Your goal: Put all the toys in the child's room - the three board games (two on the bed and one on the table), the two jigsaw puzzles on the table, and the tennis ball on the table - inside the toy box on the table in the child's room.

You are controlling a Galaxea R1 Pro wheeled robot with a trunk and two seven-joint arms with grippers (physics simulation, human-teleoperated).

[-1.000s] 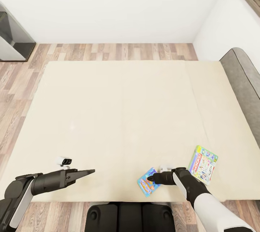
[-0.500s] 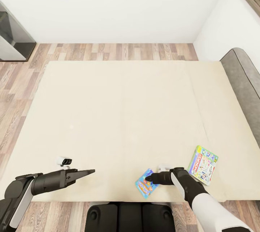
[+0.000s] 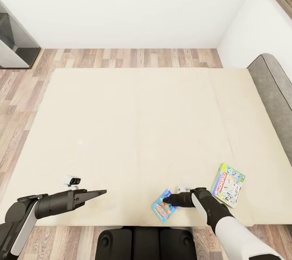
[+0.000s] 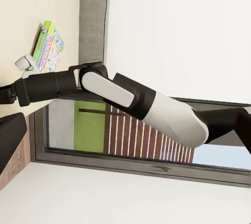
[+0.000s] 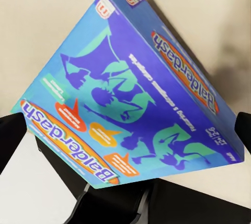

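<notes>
One board game lies on the cream bed (image 3: 134,122) near its front edge. The blue board game (image 3: 163,208) (image 5: 130,93) is held up above the edge. My right gripper (image 3: 165,201) holds this box, its fingers (image 5: 11,136) spread wide on either side of it. The pale board game with a red banner (image 3: 228,184) (image 4: 48,47) lies flat further right. My left gripper (image 3: 103,191) hovers open over the front left of the bed with nothing in it. The table, toy box, jigsaw puzzles and tennis ball are out of view.
A grey padded headboard (image 3: 275,86) runs along the bed's right side, with a white wall (image 3: 255,29) behind it. A dark cabinet (image 3: 14,45) stands at the far left on the wood floor (image 3: 121,57). My black base (image 3: 142,244) is against the bed's front edge.
My right gripper has moved slightly left, and the blue board game has shifted with it. The left arm has not moved.
</notes>
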